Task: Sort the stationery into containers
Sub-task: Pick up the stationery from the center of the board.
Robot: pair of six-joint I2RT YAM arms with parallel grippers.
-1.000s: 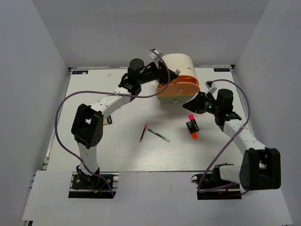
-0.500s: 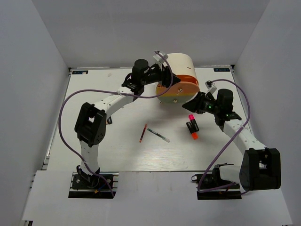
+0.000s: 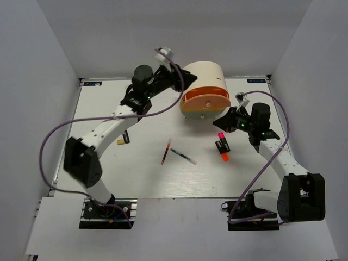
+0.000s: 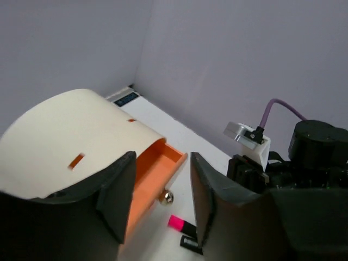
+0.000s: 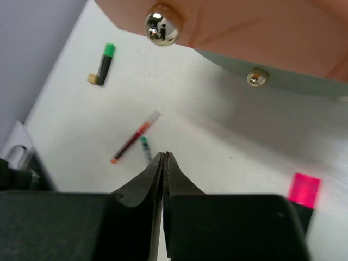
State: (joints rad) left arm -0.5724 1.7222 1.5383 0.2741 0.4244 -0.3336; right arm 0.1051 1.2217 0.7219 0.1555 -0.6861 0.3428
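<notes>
Six loose pieces of stationery lie on the tabletop (image 3: 109,174), and none can be seen in a drawer. The pink-capped highlighter (image 3: 221,136) and orange-capped highlighter (image 3: 224,156) lie just beside each other at about 5 o'clock of the cream desk organiser (image 3: 204,73). The thin red pen (image 3: 165,153) and the clear pen (image 3: 183,156) lie near each other at its 7 o'clock. A green-capped marker (image 3: 124,138) and a small tan block lie well apart at its 8 o'clock.

The organiser stands toward 12 o'clock of the tabletop with its drawer fronts turned to the arms. The orange drawer (image 4: 157,171) is pulled partly out, round knob (image 4: 166,197) forward, presumably so that items can be dropped in from above.

The left end effector (image 4: 161,159) hovers at the organiser's 10 o'clock, close to the cream shell. Its fingers are roughly half apart and hold nothing, a stance that would suit bracing the shell while a drawer is worked.

The right end effector (image 5: 164,156) sits at the organiser's 4 o'clock, just in front of the drawer fronts. Its fingers are pressed together with nothing between them. It would have to spread them before taking the highlighters, which lie closest to it, at its 6 o'clock.
</notes>
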